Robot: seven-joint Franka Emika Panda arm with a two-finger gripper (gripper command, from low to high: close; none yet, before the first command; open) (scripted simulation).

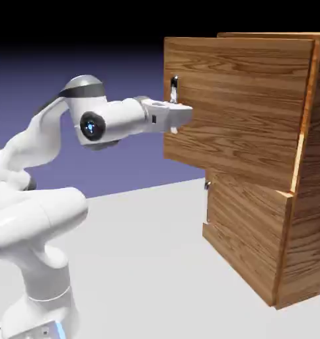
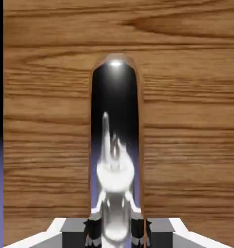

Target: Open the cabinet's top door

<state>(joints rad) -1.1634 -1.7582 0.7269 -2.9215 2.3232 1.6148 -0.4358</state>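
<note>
The cabinet (image 1: 308, 218) of brown grained wood stands at the exterior view's right. Its top door (image 1: 242, 106) stands a little ajar, its face set out in front of the lower panel (image 1: 245, 232). A small vertical silver handle (image 1: 174, 86) sits near the door's left edge. My gripper (image 1: 176, 107) reaches level from the left and is shut on the handle's lower part. In the hand view the shiny handle (image 2: 116, 145) rises between my dark fingertips (image 2: 92, 230), with my gripper (image 2: 116, 228) closed around it and wood grain filling the rest of the view.
The lower panel carries its own small handle (image 1: 207, 185) at its left edge. The white arm (image 1: 43, 218) rises from the lower left. A grey table (image 1: 149, 265) stretches in front of the cabinet.
</note>
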